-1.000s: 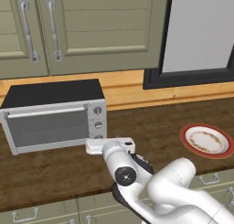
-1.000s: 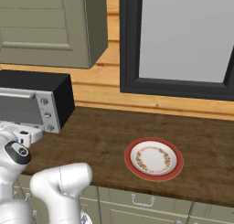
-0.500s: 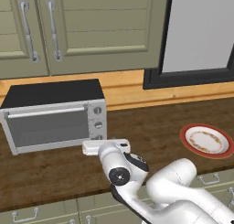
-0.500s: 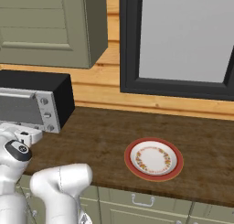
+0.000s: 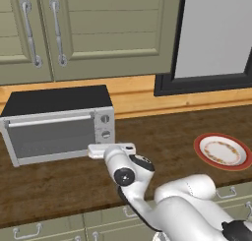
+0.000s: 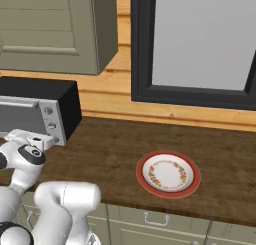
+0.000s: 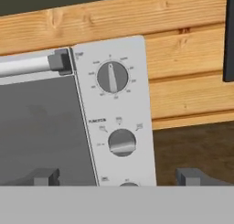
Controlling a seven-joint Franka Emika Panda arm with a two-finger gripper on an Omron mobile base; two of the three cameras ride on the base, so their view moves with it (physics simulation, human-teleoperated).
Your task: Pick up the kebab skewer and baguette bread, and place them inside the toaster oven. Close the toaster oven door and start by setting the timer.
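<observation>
The toaster oven (image 5: 56,122) stands on the counter's left with its toaster oven door (image 5: 51,134) shut and the bar handle (image 7: 27,65) along its top edge. My gripper (image 5: 106,148) hovers just in front of the oven's lower right corner, open and empty. In the hand view the gripper (image 7: 119,177) faces the knob panel (image 7: 114,113); the top knob (image 7: 112,77) and middle knob (image 7: 122,142) sit between the spread fingertips (image 7: 45,176). From the right base view the gripper (image 6: 30,138) is beside the oven (image 6: 40,109). The kebab skewer and baguette bread are out of view.
A red-rimmed plate (image 5: 222,151) with nothing on it lies on the wooden counter to the right (image 6: 168,173). Green cabinets (image 5: 74,28) hang above the oven, and a dark-framed window (image 6: 200,44) sits behind the counter. Drawer fronts (image 6: 155,219) run below the counter edge.
My hand has drifted slightly left and closer to the oven's knob panel. The jaws stay open; oven and plate have not moved.
</observation>
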